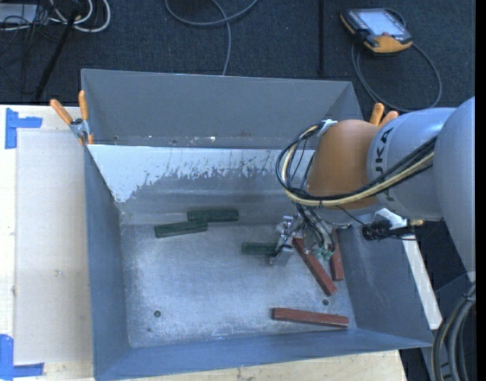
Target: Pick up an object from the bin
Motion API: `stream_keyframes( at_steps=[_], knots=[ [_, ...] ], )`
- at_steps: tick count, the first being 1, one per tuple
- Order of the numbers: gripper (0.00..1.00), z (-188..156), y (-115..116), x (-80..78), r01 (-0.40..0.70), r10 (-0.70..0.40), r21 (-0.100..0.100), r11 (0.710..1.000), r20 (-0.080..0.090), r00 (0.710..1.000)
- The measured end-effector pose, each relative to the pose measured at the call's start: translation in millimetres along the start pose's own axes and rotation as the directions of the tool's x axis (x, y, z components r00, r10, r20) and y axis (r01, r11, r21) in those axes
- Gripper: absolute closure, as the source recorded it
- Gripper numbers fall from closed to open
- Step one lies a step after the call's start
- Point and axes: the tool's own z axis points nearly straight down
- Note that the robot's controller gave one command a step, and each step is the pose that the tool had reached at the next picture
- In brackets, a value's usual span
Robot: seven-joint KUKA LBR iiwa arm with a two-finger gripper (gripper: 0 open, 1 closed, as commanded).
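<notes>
The hand hangs low in the right-middle of the bin; whether it is apart or together I cannot tell. A dark green bar lies flat just to its left, its long axis running left to right and its right end at the hand. Reddish-brown sticks lie just to the hand's right.

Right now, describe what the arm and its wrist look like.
The arm is rounded and silver-grey, with dark lettering near an orange cover at the wrist. Black and yellowish cables loop around that cover. The gripper below is small and metallic.
</notes>
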Motion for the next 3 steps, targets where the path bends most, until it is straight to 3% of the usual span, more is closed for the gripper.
stream_keyframes(
  at_steps=[1,2,3],
  knots=[
    [1.00,-45.3,4.7,1.8,0.006,-0.006,0.001,1.000,-0.008,1.000],
    [0.00,-15.7,26.0,17.8,-0.078,0.078,0.000,0.997,-0.001,0.997],
    [0.00,-9.9,28.5,20.4,-0.082,0.082,0.000,0.997,-0.003,0.997]
  ],
)
